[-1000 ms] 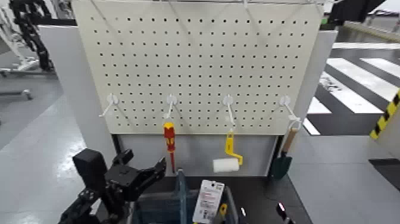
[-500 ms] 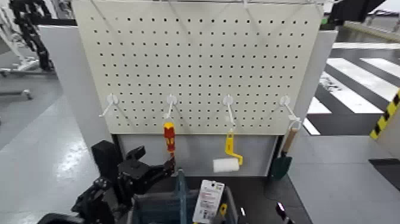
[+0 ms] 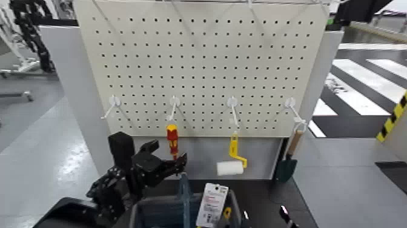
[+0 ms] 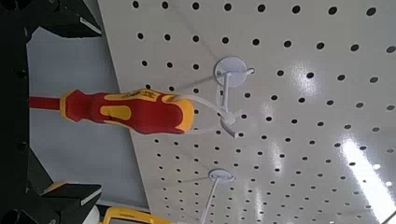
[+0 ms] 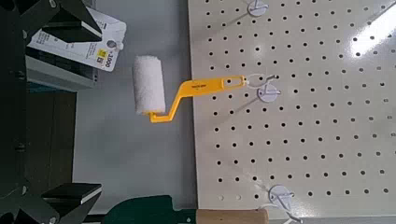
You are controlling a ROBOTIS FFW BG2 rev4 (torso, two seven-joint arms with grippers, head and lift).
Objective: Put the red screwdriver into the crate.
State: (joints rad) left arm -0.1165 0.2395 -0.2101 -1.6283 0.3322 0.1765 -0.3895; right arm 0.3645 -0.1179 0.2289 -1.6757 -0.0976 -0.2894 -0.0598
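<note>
White perforated pegboard (image 3: 200,73) is backing the red-and-yellow-handled screwdriver (image 4: 131,111); its shaft is pointing between the black left gripper's (image 4: 70,112) open fingers; handle lying beyond.

Print on white card (image 3: 212,205), roller handle (image 5: 201,87) and screwdriver (image 4: 140,111) is unreadable.

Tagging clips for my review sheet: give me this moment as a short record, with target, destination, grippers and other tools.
target: red screwdriver, hanging by a loop from a pegboard hook
destination: crate, below the pegboard
left gripper: fingers open, at the screwdriver's shaft, not closed on it
right gripper: fingers open, before the pegboard
other tools: paint roller and trowel, hanging from hooks
status: screwdriver not yet in crate
</note>
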